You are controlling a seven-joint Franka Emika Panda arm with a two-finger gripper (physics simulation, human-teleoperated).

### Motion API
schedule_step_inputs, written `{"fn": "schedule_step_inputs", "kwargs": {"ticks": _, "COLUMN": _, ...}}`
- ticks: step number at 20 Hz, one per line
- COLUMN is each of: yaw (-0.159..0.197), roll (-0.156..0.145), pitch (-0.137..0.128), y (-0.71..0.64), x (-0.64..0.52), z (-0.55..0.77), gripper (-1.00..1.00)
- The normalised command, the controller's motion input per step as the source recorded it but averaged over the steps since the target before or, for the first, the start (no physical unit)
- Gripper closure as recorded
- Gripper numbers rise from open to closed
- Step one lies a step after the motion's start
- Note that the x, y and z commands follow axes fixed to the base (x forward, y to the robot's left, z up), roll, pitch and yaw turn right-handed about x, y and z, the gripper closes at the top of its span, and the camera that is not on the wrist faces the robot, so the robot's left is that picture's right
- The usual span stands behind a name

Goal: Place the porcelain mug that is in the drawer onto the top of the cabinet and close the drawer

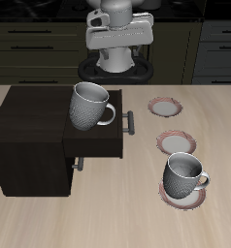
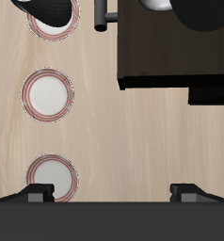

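Exterior view: arm raised behind cabinet (image 1: 30, 121), away from porcelain mug (image 1: 88, 105).

The porcelain mug (image 1: 88, 106) stands tilted in the drawer (image 1: 96, 141), which juts open from the cabinet (image 1: 28, 131); three saucers line up beside it toward the table's front edge.

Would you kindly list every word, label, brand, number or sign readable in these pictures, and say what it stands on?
None: no readable text in either view.
The porcelain mug, the drawer, the cabinet and the second mug all show plain surfaces with no print, label or mark; the saucers have patterned rims but no text.
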Motion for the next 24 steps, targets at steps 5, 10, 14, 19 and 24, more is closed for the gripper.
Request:
{"fn": "schedule_step_inputs", "kwargs": {"ticks": 5, "yaw": 0.034, "roll": -0.028, "pitch": 0.002, "y": -0.11, "x": 0.24, "z": 0.05, "gripper": -1.0}}
{"fn": "schedule_step_inputs", "kwargs": {"ticks": 10, "yaw": 0.035, "roll": -0.01, "pitch": 0.007, "y": -0.18, "x": 0.29, "z": 0.08, "gripper": -1.0}}
{"fn": "schedule_step_inputs", "kwargs": {"ticks": 14, "yaw": 0.008, "roll": -0.025, "pitch": 0.009, "y": -0.2, "x": 0.3, "z": 0.07, "gripper": -1.0}}
{"fn": "schedule_step_inputs", "kwargs": {"ticks": 19, "yaw": 0.044, "roll": -0.03, "pitch": -0.013, "y": -0.24, "x": 0.29, "z": 0.09, "gripper": -1.0}}
{"fn": "schedule_step_inputs", "kwargs": {"ticks": 24, "yaw": 0.012, "roll": -0.033, "pitch": -0.011, "y": -0.19, "x": 0.21, "z": 0.08, "gripper": -1.0}}
